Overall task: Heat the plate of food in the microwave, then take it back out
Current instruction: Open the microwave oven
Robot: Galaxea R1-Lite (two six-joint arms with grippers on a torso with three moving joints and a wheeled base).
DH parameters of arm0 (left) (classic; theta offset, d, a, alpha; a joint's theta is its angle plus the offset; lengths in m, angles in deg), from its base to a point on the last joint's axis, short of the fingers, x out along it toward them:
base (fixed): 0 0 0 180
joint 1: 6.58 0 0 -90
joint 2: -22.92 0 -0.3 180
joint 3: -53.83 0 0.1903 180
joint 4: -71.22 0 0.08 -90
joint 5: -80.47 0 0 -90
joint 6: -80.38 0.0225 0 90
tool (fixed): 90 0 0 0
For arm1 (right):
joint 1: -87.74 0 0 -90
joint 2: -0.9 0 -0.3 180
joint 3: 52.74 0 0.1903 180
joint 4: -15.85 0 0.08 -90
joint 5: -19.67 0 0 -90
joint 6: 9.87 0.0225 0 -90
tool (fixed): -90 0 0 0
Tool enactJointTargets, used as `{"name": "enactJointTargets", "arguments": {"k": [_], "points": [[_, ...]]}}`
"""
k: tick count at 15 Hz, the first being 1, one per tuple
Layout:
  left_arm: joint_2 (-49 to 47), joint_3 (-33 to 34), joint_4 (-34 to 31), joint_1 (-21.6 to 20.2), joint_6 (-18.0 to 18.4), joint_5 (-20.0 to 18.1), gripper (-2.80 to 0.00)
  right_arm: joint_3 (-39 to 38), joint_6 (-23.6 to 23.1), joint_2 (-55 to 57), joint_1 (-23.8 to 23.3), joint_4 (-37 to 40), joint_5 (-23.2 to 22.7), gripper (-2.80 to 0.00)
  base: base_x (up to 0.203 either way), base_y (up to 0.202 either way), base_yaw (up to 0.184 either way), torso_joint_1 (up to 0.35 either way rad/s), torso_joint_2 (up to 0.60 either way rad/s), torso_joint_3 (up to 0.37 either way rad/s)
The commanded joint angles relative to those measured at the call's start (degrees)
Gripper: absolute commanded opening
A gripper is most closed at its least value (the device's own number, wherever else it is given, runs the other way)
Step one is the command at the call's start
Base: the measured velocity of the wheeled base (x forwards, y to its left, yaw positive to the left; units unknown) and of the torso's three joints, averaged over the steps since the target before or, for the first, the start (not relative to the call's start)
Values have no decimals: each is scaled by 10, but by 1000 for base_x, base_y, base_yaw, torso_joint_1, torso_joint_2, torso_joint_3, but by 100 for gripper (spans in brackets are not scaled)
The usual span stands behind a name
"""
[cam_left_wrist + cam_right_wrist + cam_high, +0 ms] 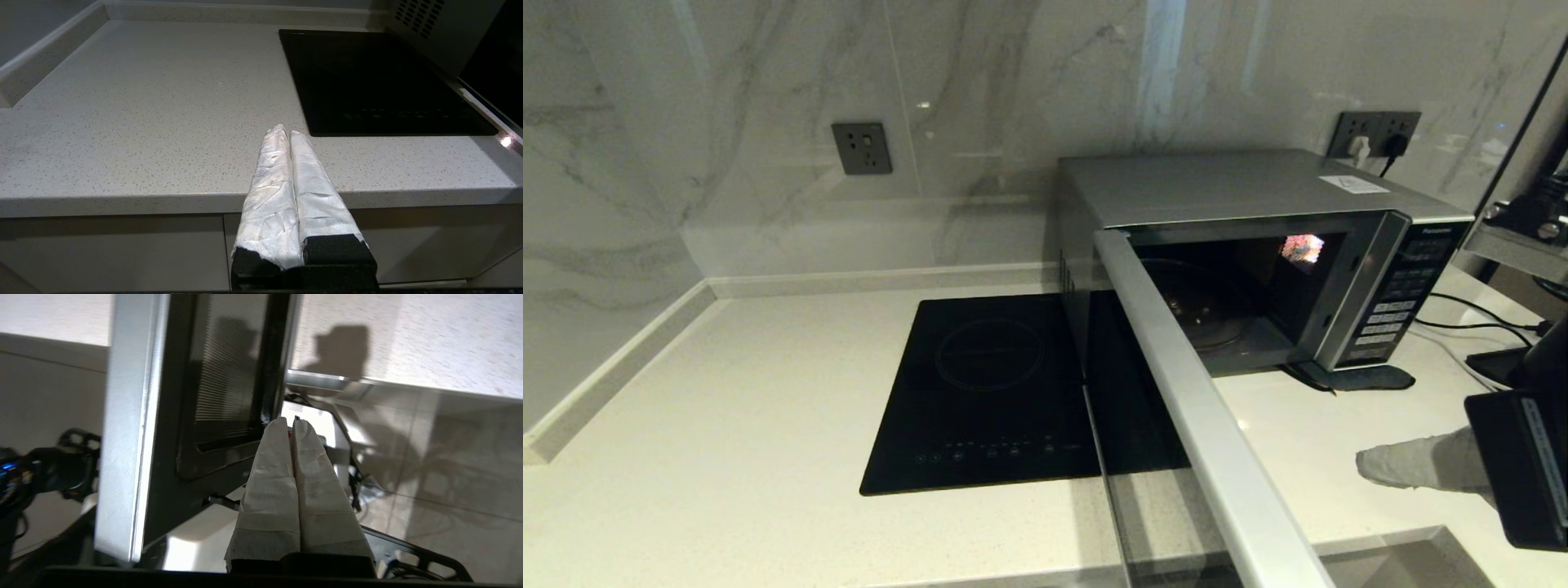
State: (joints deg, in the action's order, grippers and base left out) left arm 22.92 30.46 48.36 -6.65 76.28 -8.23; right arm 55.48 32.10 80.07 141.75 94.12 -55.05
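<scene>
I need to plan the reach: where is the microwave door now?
In the head view the microwave stands right of the induction hob, its door swung open toward the robot.

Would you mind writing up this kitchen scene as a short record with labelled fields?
microwave: on the counter at the right, interior dark, glass turntable visible
microwave door: swung wide open toward the robot
plate of food: not visible in any view
induction hob: set into the counter, left of the microwave, nothing on it
left gripper: fingers together, holding nothing, at the counter's front edge, near the hob
right gripper: fingers together, empty, beside the open door's edge
wall sockets: one above the hob, one behind the microwave with plugs in
</scene>
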Motion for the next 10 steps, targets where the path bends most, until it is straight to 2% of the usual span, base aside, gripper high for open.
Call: {"name": "enactJointTargets", "arguments": {"k": [1,4,10], "points": [[-1,0,0,0,0,0,-280,37,16,33,38,4,1,-280,0,0,0,0,0,0],[-1,0,0,0,0,0,-280,62,37,70,73,4,1,-280,0,0,0,0,0,0],[-1,0,0,0,0,0,-280,73,48,108,89,3,0,-280,0,0,0,0,0,0]]}}
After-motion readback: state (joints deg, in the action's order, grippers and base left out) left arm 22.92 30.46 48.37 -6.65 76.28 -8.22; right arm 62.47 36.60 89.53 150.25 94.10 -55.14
